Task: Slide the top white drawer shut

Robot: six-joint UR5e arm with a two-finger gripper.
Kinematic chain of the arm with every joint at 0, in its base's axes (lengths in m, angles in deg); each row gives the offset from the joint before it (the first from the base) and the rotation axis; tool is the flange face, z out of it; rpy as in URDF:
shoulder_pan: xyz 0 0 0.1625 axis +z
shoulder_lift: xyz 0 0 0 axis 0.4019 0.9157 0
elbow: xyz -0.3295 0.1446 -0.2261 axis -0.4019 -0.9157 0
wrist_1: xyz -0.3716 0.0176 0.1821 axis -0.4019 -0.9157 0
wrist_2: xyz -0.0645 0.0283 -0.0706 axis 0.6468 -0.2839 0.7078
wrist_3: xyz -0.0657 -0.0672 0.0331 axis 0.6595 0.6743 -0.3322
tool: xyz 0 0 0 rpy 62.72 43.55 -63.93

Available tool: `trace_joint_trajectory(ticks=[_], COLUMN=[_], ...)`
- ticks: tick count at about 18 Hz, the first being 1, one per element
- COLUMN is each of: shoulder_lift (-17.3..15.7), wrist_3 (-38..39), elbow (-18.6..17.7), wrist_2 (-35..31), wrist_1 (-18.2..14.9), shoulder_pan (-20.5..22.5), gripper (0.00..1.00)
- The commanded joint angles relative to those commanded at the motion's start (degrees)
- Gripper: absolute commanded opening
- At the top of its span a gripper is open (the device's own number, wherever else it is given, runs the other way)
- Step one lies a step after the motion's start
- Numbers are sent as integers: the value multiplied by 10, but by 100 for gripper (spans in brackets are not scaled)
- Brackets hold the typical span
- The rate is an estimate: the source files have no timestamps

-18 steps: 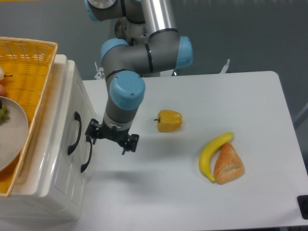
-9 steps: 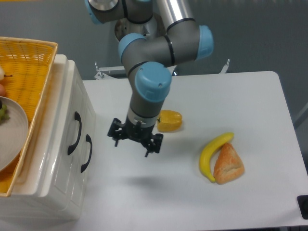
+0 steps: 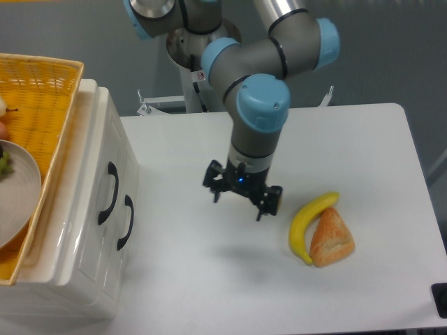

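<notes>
Since a second ago the arm has swung rightward across the bench, away from the white cabinet at the left edge and toward the middle; the tool (image 3: 242, 199) now hangs above the bench surface (image 3: 370, 139), where the yellow pepper seen earlier lay, and the pepper is hidden from view; its two black fingers are spread apart, released, with nothing between them and nothing touching them. The top white drawer (image 3: 110, 183) sits at the left edge of the bench, its front panel with the black curved handle facing right; it looks pushed in, its front lying about level with the lower drawer front (image 3: 129, 225). A yellow woven basket (image 3: 42, 91) rests on top of the cabinet, holding a pale plate (image 3: 17, 192). Near the right side of the bench a banana (image 3: 307, 222) lies touching a piece of bread (image 3: 331, 239), just beside the tool.
</notes>
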Motion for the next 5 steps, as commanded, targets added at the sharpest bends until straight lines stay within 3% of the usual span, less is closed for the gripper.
trace_joint_trajectory(ticks=[5], shoulder_lift=[0], wrist_3=[-23], elbow=[-1], wrist_2=[-15], wrist_1=[0], shoulder_pan=[21], gripper=[100])
